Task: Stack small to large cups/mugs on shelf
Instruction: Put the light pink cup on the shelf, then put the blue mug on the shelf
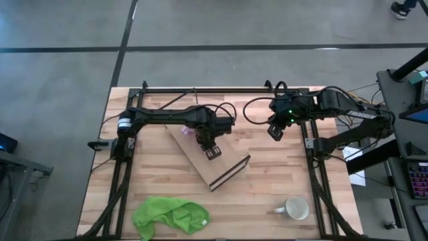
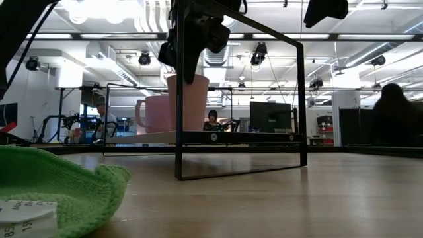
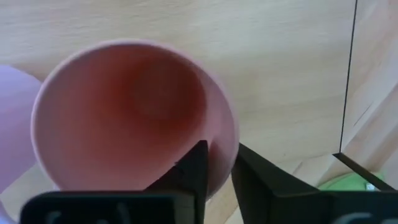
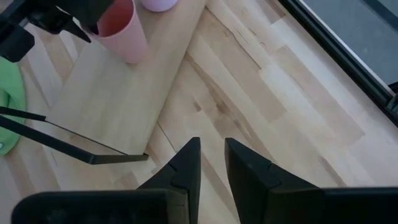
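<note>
— Left gripper [image 3: 217, 171]?
— Its fingers pinch the rim of the pink-red cup [image 3: 134, 118], one inside, one outside; the cup stands on the shelf [image 1: 214, 164], just beside the light purple cup [image 3: 12, 124].
— So which step?
— Placing the second cup, I judge. Next comes letting go and lifting straight up, without nudging the purple neighbour.
— And the right gripper [image 4: 211, 158]?
— It hangs over bare tabletop near the shelf's edge, fingers narrowly apart, holding nothing.
— What's left?
— The white mug [image 1: 296, 208], well apart near the table's front. A green cloth [image 1: 167, 215] lies in front, and the shelf's thin dark frame [image 2: 301, 106] could catch an arm.
</note>
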Robot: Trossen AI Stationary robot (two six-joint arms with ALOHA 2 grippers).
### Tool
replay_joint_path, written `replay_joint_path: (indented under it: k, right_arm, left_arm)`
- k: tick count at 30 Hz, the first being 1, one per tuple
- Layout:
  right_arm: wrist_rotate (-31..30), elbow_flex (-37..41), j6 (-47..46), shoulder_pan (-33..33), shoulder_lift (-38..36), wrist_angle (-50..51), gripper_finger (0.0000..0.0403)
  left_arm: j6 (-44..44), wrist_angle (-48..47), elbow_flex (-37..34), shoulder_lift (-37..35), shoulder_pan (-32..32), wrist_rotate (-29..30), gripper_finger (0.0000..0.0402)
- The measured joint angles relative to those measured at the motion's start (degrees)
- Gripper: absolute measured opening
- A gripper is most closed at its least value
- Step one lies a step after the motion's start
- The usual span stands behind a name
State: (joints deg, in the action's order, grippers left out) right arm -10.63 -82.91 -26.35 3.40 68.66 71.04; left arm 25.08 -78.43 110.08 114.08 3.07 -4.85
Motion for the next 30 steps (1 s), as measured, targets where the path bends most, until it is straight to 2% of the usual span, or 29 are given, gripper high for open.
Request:
replay_joint_path:
  k: [5,22,26,30]
  right_arm:
    - [0.00,0.00,0.19,0.00,0.00,0.00,0.0068]
    - [0.70,0.00,0.85,-0.02,0.00,1.31,0.0068]
    - [5.20,0.00,0.84,-0.04,-0.72,3.23,0.0068]
    - [12.20,0.00,-0.74,-0.15,-1.84,4.27,0.0068]
  left_arm:
    - [0.03,-0.02,0.00,0.00,-0.02,1.35,0.0074]
    - [0.15,-0.73,1.48,-0.88,-0.02,-0.22,0.0075]
    - [0.53,-0.48,1.51,-2.33,-0.02,-4.33,0.0075]
    - [2.66,0.06,1.64,-4.10,-0.07,-4.64,0.0075]
